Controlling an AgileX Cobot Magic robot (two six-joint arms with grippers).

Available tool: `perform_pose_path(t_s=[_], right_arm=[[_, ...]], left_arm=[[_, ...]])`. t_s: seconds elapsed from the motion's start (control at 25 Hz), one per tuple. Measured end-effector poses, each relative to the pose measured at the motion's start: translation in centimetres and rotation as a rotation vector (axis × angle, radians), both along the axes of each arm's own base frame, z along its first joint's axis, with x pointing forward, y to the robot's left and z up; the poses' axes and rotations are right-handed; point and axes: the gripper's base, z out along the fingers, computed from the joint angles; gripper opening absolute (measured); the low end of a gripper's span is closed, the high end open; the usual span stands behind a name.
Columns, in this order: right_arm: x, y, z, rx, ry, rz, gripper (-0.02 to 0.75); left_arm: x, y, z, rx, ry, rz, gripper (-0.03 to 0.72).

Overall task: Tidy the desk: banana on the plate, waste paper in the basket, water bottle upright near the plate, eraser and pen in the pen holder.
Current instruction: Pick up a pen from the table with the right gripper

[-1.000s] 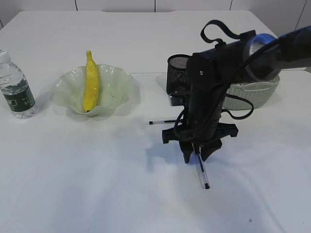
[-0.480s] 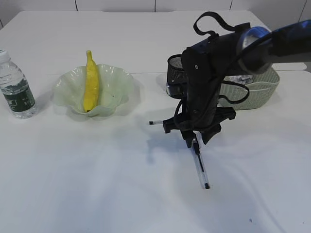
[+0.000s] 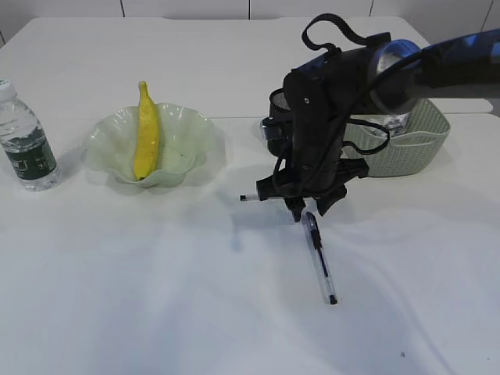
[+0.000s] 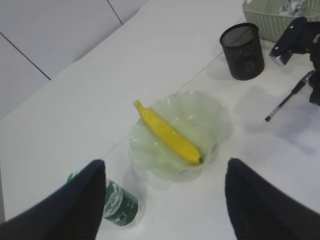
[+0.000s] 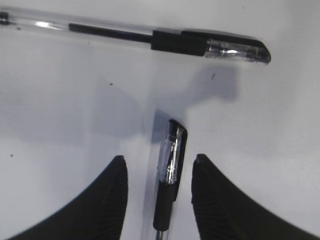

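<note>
The banana lies in the pale green plate. To its left the water bottle stands upright. Two pens lie on the desk: one runs toward the front, the other lies crosswise behind it. My right gripper hangs open over the far end of the nearer pen, whose cap sits between the fingers untouched. The black pen holder is partly hidden behind that arm. Waste paper lies in the basket. My left gripper is open and empty, held high, away from the plate. The eraser is out of view.
The right arm reaches in from the right and covers part of the pen holder and the basket. In the right wrist view the second pen lies just beyond the fingertips. White desk surface stretches across the front.
My right gripper has slid back along the nearer pen toward its far end, with its jaws the same width. The pen has not moved. The left side is unchanged.
</note>
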Motion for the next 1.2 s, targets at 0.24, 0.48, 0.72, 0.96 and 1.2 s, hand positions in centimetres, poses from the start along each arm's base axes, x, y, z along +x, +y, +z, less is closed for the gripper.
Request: perform_pose_path(t_s=[0.24, 0.48, 0.72, 0.96, 1.2], right_arm=[[0.2, -0.4, -0.3, -0.003, 0.005, -0.010, 0.321], [0.2, -0.4, -0.3, -0.003, 0.005, -0.010, 0.321], [0.4, -0.3, -0.2, 0.012, -0.019, -0.005, 0.321], [0.4, -0.2, -0.5, 0.010, -0.015, -0.005, 0.321], [0.5, -0.3, -1.3, 0.000, 0.005, -0.008, 0.321]], left_arm=[[0.2, -0.1, -0.2, 0.001, 0.011, 0.000, 0.528], [0.2, -0.1, -0.2, 0.002, 0.012, 0.000, 0.528], [0.7, -0.4, -0.6, 0.011, 0.030, 0.000, 0.528], [0.7, -0.4, -0.6, 0.005, 0.033, -0.001, 0.528], [0.6, -0.4, -0.6, 0.002, 0.035, -0.001, 0.528]])
